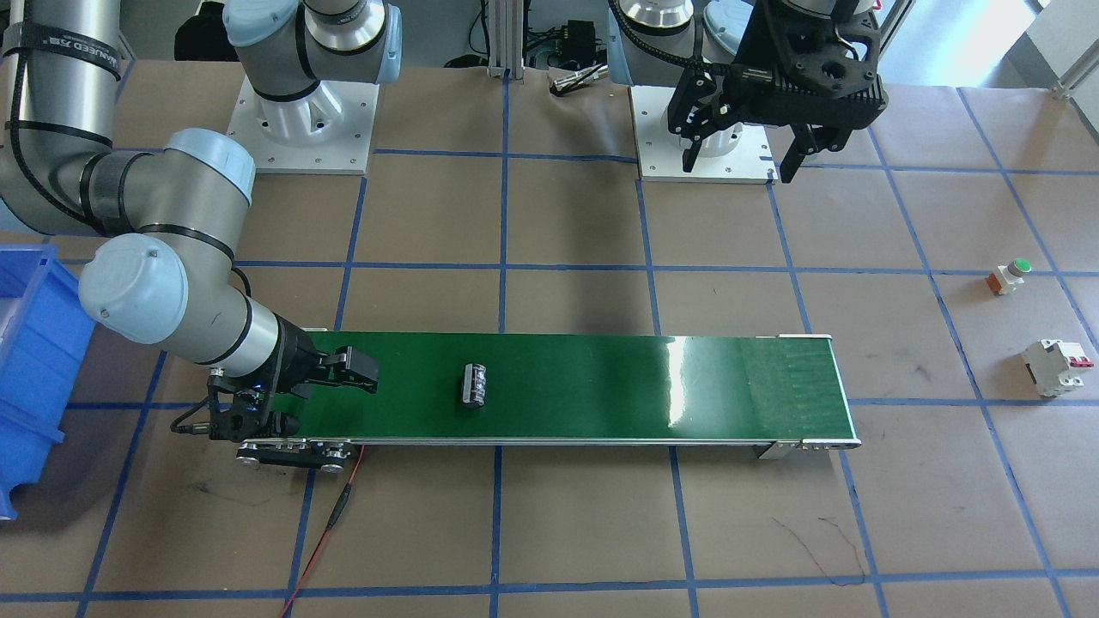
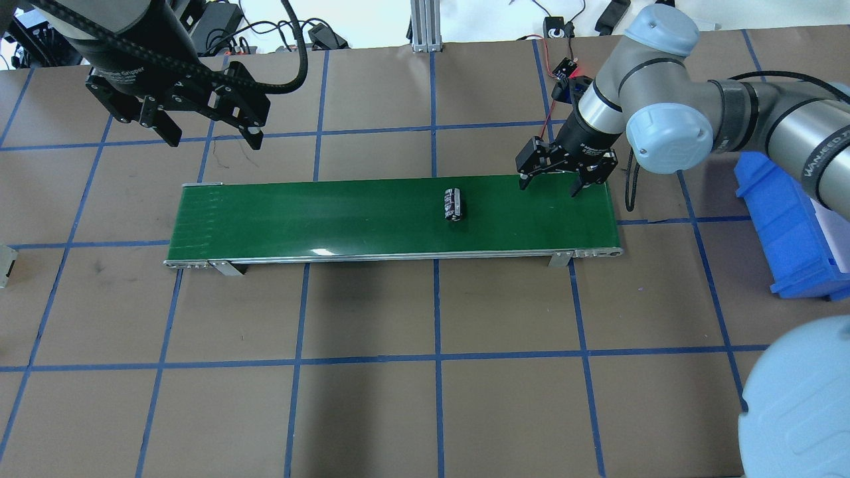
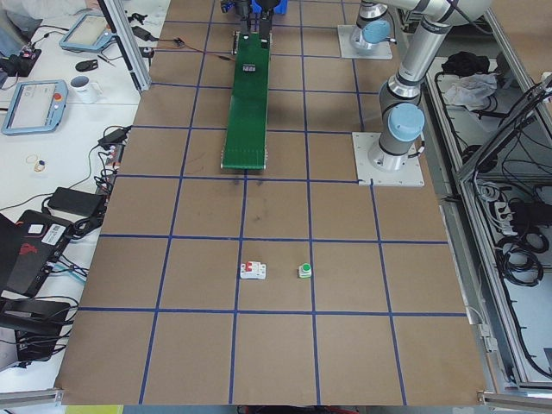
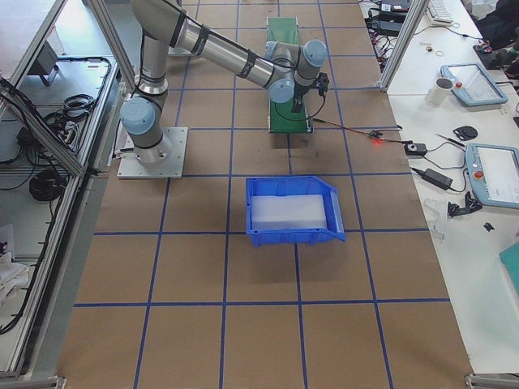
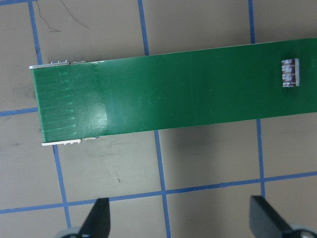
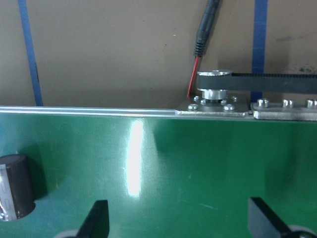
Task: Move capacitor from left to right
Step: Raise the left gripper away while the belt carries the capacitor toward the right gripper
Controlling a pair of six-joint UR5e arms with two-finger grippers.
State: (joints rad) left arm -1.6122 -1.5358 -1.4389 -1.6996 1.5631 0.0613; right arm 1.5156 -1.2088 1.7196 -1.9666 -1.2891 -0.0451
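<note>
The capacitor (image 2: 454, 205), a stubby dark cylinder with pale markings, lies on its side on the green conveyor belt (image 2: 299, 219), right of the belt's middle. It also shows in the front view (image 1: 475, 385), the left wrist view (image 5: 290, 73) and at the left edge of the right wrist view (image 6: 15, 186). My right gripper (image 2: 550, 185) is open and empty, low over the belt's right end, a short way right of the capacitor. My left gripper (image 2: 211, 136) is open and empty, high above the table behind the belt's left end.
A blue bin (image 2: 790, 226) stands right of the belt. A white breaker with red tabs (image 1: 1058, 366) and a green-capped push button (image 1: 1010, 275) lie on the brown paper beyond the belt's left end. A red wire (image 1: 330, 524) runs from the belt's motor end.
</note>
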